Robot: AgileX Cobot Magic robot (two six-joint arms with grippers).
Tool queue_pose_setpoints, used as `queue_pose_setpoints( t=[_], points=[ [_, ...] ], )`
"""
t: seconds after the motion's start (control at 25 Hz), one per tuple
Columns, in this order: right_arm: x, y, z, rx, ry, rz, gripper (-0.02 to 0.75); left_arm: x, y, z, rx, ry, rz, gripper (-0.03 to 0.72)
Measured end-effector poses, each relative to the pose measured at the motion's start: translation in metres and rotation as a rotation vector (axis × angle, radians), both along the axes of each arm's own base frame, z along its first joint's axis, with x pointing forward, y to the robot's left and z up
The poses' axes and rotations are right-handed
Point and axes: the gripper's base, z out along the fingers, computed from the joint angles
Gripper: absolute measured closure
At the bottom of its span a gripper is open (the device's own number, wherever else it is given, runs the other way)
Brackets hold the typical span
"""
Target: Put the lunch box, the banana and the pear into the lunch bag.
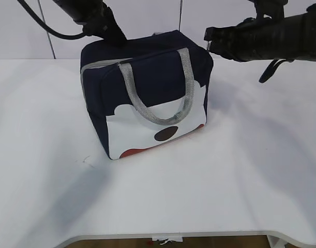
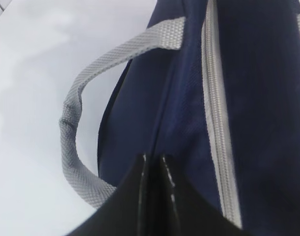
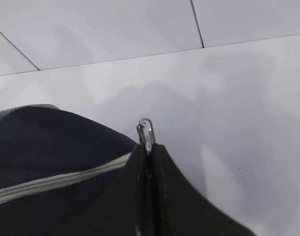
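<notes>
On the table, zipped lunch bag [image 1: 147,93]; right gripper [image 3: 149,147] pinches its zipper pull [image 3: 145,130], left gripper [image 2: 153,164] closed

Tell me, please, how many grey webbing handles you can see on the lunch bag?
2: a grey handle loops down the lunch bag's front face. A second loops out behind.

A robot test bench in a lab or studio is suggested rather than a home. A plain white tabletop [image 1: 240,186] with a rounded near edge is seen, backed at the far side by bare white wall panels [image 1: 147,15] divided by thin dark seams. Two black robot arms [image 1: 271,36] are mounted above it, with a black cable [image 1: 44,28] looped at the far left. No furniture or household fittings are shown around the bench.
</notes>
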Motion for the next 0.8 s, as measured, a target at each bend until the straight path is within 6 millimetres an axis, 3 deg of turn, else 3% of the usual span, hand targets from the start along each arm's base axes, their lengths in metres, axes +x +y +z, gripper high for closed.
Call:
queue_pose_setpoints(
  t=[0.44, 0.8],
  points=[
    [-0.001, 0.002, 0.002, 0.060, -0.003, 0.054, 0.747, -0.001, 0.002, 0.002, -0.010, 0.013, 0.016, 0.676],
    [0.005, -0.009, -0.008, 0.065, 0.021, 0.031, 0.746, -0.011, 0.003, 0.024, -0.048, -0.005, 0.021, 0.677]
  ],
)
